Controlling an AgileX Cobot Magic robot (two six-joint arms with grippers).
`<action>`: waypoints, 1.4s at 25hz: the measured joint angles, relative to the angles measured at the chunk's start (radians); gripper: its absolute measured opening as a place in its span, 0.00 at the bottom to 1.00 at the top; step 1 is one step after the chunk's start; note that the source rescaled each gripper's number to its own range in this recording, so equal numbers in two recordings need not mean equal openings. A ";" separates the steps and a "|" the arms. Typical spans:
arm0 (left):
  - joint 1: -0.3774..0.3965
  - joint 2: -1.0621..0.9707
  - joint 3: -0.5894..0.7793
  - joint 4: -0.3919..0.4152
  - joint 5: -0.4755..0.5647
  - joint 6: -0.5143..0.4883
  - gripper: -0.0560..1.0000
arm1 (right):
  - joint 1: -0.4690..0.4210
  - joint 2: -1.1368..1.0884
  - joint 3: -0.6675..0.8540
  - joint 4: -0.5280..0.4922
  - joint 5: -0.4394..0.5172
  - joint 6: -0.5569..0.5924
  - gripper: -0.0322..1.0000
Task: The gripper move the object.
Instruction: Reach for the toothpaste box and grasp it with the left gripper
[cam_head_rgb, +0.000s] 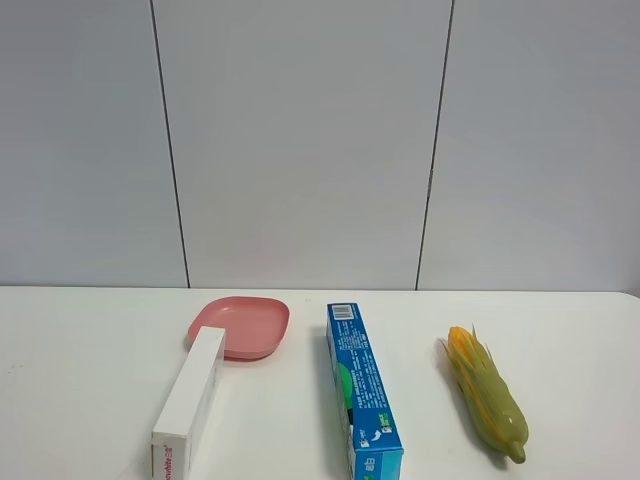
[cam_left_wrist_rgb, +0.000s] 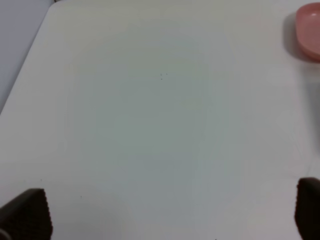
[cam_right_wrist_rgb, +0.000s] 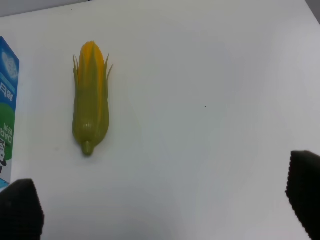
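The blue box is seen lying flat on the white table, mid-table, its barcode end turned toward the wall. It is flanked by the white box on the left and the corn cob on the right, and is clear of both. The pink plate is reached by the white box's far end; contact cannot be judged. The left gripper is held spread wide over bare table, nothing between its fingers. The right gripper is likewise parted and unladen, with the corn cob ahead and the blue box's edge glimpsed beside it.
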 joint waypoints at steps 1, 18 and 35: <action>0.000 0.000 0.000 0.000 0.000 0.000 1.00 | 0.000 0.000 0.000 0.000 0.000 0.000 1.00; 0.000 0.000 0.000 0.000 0.000 0.000 1.00 | 0.000 0.000 0.000 0.000 0.000 0.000 1.00; 0.000 0.297 -0.208 -0.135 -0.004 -0.013 1.00 | 0.000 0.000 0.000 0.000 0.000 0.000 1.00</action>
